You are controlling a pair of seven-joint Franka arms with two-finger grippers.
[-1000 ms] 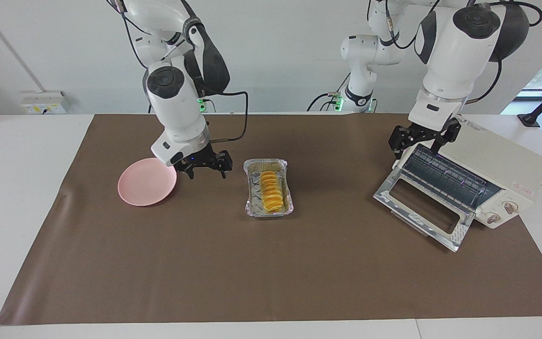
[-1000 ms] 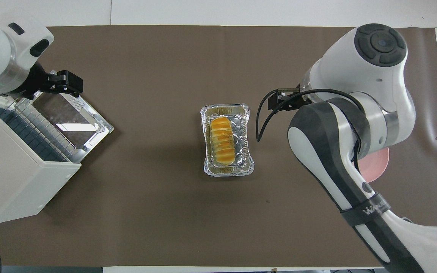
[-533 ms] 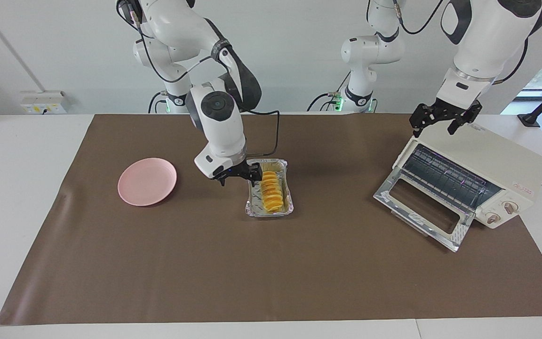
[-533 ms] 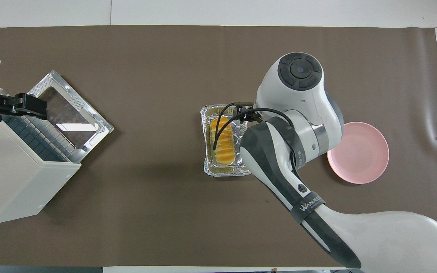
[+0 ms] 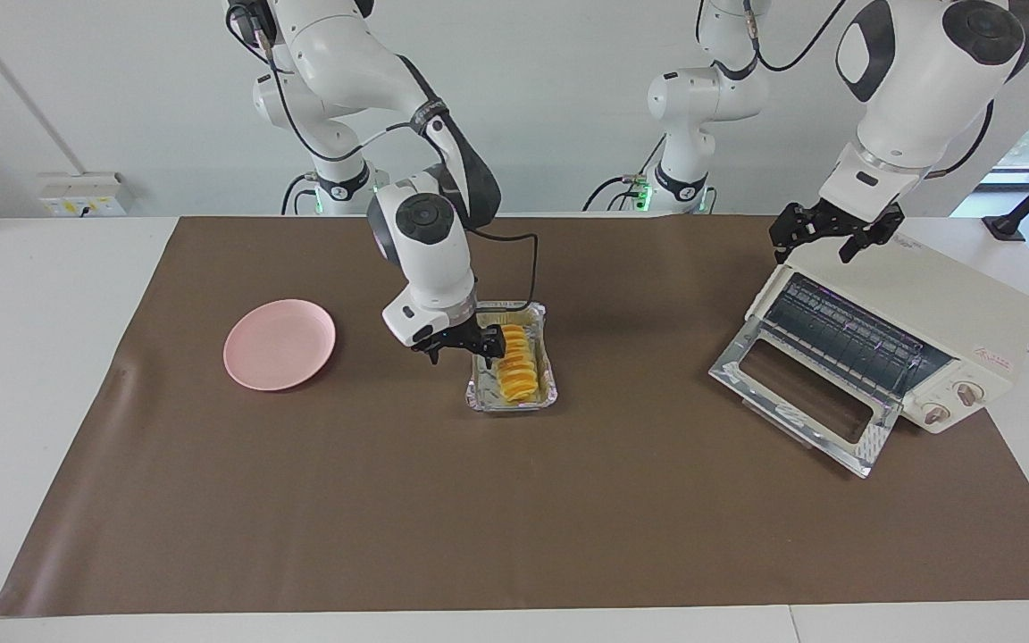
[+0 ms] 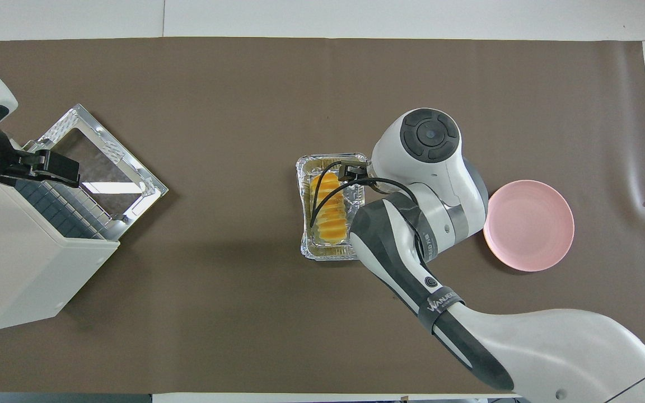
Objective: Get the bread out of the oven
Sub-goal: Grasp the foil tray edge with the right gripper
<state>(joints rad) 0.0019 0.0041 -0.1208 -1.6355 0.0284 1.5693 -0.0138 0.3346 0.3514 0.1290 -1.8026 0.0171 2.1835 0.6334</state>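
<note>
While the ridged golden-orange bread (image 5: 515, 362) lies lengthwise away from the robots in its silver foil tray (image 5: 476, 393), the wide-open, empty right gripper (image 5: 459, 346) hangs just beside it.

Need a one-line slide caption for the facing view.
Right gripper open at the bread in its tray; left gripper over the open oven.

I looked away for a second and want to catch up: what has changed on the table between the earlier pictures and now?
The right claw swung from beside the pink plate across to the foil tray, and now stands open at the bread. The left claw moved sideways over the oven, open. Bread, tray, plate and the open oven stayed put; nothing is held.
</note>
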